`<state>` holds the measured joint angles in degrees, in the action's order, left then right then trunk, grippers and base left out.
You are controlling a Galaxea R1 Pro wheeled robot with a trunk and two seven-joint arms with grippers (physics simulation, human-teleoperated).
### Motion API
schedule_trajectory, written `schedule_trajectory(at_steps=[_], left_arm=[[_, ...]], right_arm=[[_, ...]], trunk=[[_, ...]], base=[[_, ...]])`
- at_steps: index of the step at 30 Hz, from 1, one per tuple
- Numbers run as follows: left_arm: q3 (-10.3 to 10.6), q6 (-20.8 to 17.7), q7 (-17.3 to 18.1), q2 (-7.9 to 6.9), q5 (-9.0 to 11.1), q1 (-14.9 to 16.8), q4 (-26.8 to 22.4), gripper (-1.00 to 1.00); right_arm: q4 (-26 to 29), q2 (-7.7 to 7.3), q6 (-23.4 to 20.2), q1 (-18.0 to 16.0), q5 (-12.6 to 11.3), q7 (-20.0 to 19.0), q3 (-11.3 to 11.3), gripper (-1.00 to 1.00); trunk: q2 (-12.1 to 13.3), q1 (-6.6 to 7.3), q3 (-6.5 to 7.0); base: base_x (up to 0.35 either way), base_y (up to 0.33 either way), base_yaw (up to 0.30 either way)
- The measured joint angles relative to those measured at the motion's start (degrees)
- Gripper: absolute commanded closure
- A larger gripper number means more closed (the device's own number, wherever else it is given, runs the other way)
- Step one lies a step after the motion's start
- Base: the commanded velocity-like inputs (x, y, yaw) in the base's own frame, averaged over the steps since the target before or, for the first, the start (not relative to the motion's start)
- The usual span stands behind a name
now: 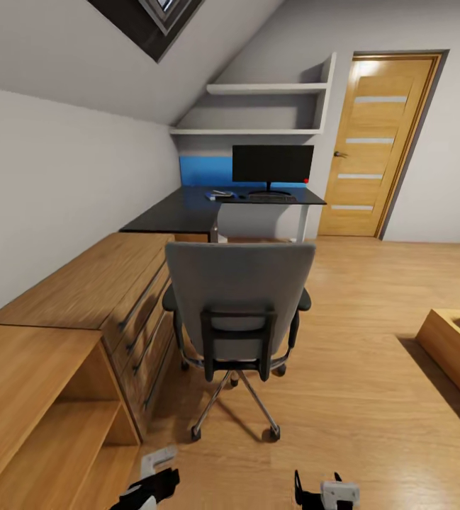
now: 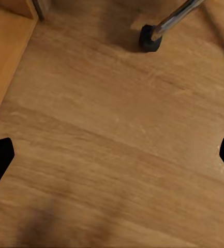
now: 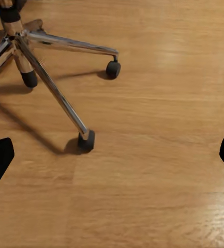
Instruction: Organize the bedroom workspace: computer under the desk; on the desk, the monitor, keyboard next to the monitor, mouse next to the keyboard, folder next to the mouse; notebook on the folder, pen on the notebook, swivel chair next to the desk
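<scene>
- Wooden flooring (image 1: 371,368) is seen throughout the attic bedroom, with a door (image 1: 382,142) at the far wall.
- The chair (image 1: 238,312) is seen in mid-floor, its back to the camera, well apart from the desk (image 1: 187,209).
- On the desk, the monitor (image 1: 272,164) is seen upright, with the keyboard (image 1: 271,199) before it and the folder (image 1: 220,194) beside that.
- A drawer chest (image 1: 109,283) is placed along the left wall.
- The left gripper (image 2: 112,155) and right gripper (image 3: 112,155) are held over the floor, fingers spread wide, nothing between them.
</scene>
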<state>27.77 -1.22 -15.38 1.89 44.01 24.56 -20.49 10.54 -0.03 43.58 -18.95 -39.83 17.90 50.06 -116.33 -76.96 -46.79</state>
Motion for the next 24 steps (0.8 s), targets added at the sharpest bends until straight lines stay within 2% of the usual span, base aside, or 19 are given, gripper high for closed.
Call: schedule_trajectory(at_steps=[3,5,9,13,19,21,23,24], left_arm=[[-0.02,-1.96,-0.06,0.03,0.06,2.91,-0.10,-1.00],[-0.02,-4.09,-0.09,0.02,0.03,5.89,-0.16,-1.00],[-0.02,-6.40,-0.12,-0.01,0.02,9.75,-0.19,-1.00],[-0.03,-7.62,-0.13,-0.16,0.02,13.61,-0.21,-1.00],[-0.03,-7.90,-0.08,-0.41,0.04,15.44,-0.27,-1.00],[-0.03,-7.91,-0.07,-0.43,0.01,15.68,-0.33,-1.00],[-0.10,-7.93,-0.05,-0.73,-0.04,15.92,-1.05,-1.00],[-0.16,-7.97,-0.05,-1.41,-0.07,15.98,-1.46,-1.00]], right_arm=[[0.29,-0.85,-1.89,-3.21,-1.92,-0.06,-0.55,-1.00],[0.98,-1.33,-5.70,-6.10,-4.26,-0.18,-0.93,-1.00],[2.73,-1.89,-12.23,-10.01,-6.71,-0.27,-1.20,-1.00],[6.05,-2.91,-20.31,-14.53,-7.99,-0.20,-1.46,-1.00],[9.97,-3.41,-29.37,-18.09,-8.49,-0.31,-1.90,-1.00],[10.56,-3.47,-31.38,-18.66,-8.86,-0.68,-2.81,-1.00],[11.79,-3.57,-33.55,-19.26,-9.81,-1.84,-6.01,-1.00],[12.32,-3.57,-34.09,-19.41,-10.03,-2.41,-7.30,-1.00]], trunk=[[-1.21,-0.66,-0.55],[-2.01,-1.10,-0.91],[-3.61,-1.98,-1.63],[-5.22,-2.86,-2.35],[-7.62,-4.17,-3.43],[-8.42,-4.61,-3.79],[-9.23,-5.05,-4.15],[-9.63,-5.27,-4.33]], base=[[0.000,0.000,0.000],[0.000,0.000,0.000],[0.000,0.000,0.000],[0.000,0.000,0.000],[0.000,0.000,0.000],[0.000,0.000,0.000],[0.000,0.000,0.000],[0.000,0.000,0.000]])
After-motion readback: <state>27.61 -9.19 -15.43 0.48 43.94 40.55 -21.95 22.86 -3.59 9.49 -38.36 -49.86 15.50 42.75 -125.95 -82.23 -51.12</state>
